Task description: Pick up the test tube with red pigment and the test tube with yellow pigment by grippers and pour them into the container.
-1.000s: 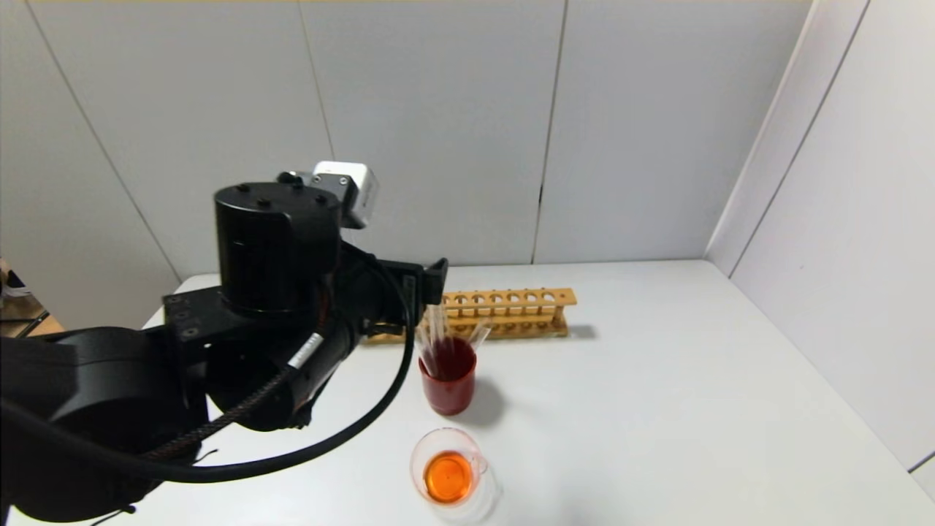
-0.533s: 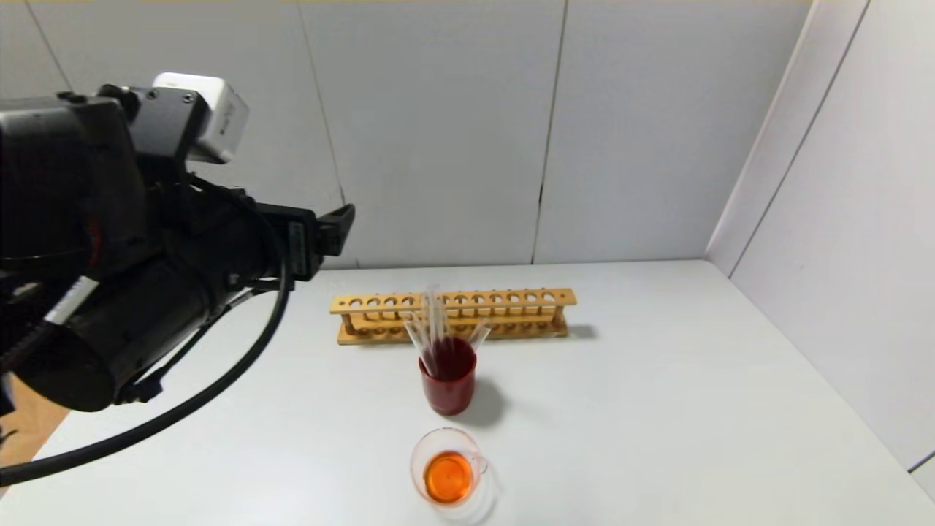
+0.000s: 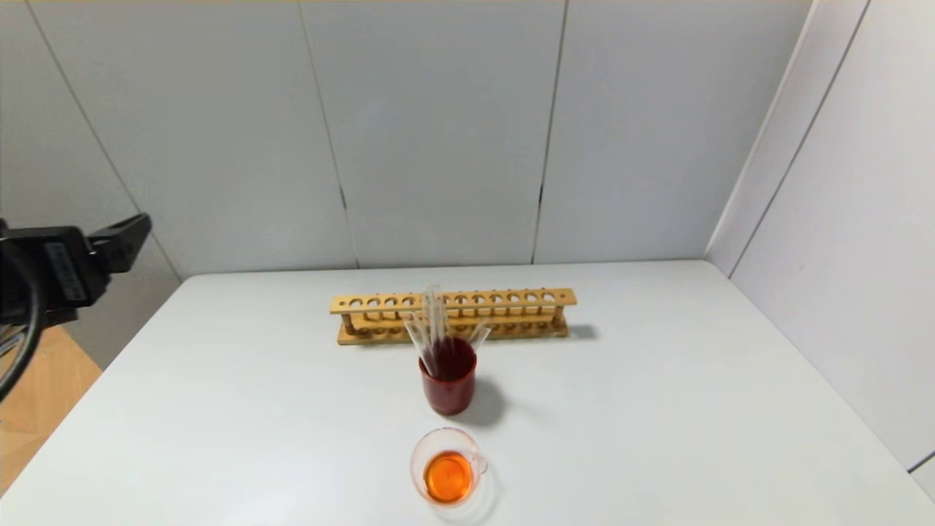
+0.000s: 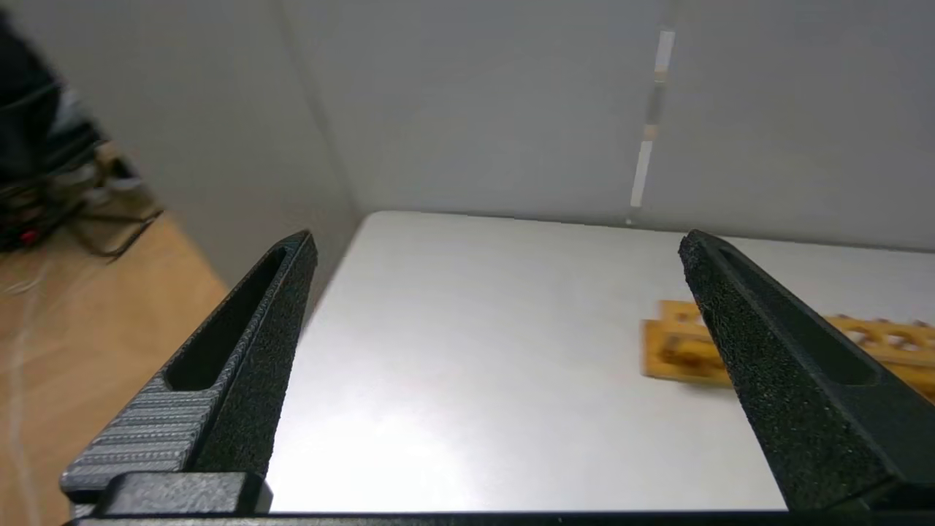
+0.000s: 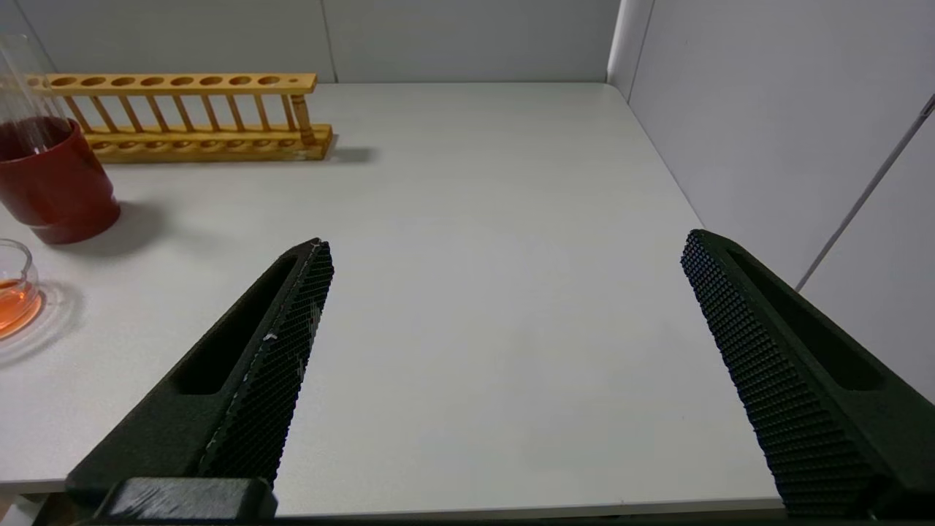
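The container, a small clear glass beaker, stands near the table's front edge and holds orange liquid; its edge also shows in the right wrist view. Several thin clear tubes stand in a dark red cup just behind it. I see no red or yellow liquid in any tube, so I cannot tell the pigment tubes apart. My left gripper is open and empty, beyond the table's left edge and raised. My right gripper is open and empty, raised over the table's front right, out of the head view.
A wooden test tube rack lies behind the red cup, with empty holes; it also shows in the right wrist view and partly in the left wrist view. Grey walls close the back and right sides. A wooden floor lies left of the table.
My left arm has drawn back from beside the red cup, up and to the left, past the table's left edge. The cup, tubes and container have not moved.
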`<state>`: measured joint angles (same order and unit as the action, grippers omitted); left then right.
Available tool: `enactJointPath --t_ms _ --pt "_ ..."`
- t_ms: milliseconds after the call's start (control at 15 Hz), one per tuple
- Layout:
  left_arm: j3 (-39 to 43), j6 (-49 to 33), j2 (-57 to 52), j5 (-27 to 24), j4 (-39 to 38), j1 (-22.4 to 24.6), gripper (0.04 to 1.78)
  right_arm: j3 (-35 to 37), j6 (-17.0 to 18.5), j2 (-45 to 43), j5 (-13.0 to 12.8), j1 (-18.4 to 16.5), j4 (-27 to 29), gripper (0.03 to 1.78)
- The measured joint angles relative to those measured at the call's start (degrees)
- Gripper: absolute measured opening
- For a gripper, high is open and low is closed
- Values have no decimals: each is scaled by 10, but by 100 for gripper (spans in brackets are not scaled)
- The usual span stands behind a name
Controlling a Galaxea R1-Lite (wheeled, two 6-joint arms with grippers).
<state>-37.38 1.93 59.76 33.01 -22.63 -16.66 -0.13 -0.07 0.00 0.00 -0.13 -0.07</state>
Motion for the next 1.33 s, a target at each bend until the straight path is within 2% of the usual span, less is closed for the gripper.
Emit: enactJointPath --t_ms 267,467,667,867,1067,1200,1333 --pt "53 -3 -155 -12 78 89 175 0 0 0 0 0 0 174" --pt "75 -9 -301 -54 178 158 175 0 0 0 0 0 0 174" --pt "81 -46 -401 -103 268 203 175 0 0 0 0 0 0 174" --pt "92 -61 -458 -159 300 172 175 0 1 0 0 0 0 174" --pt "119 -60 -527 -216 337 164 175 0 1 0 0 0 0 174" --pt "169 -62 -566 -246 313 165 175 0 1 0 0 0 0 174" --pt "236 -56 -586 -261 250 167 175 0 1 0 0 0 0 174"
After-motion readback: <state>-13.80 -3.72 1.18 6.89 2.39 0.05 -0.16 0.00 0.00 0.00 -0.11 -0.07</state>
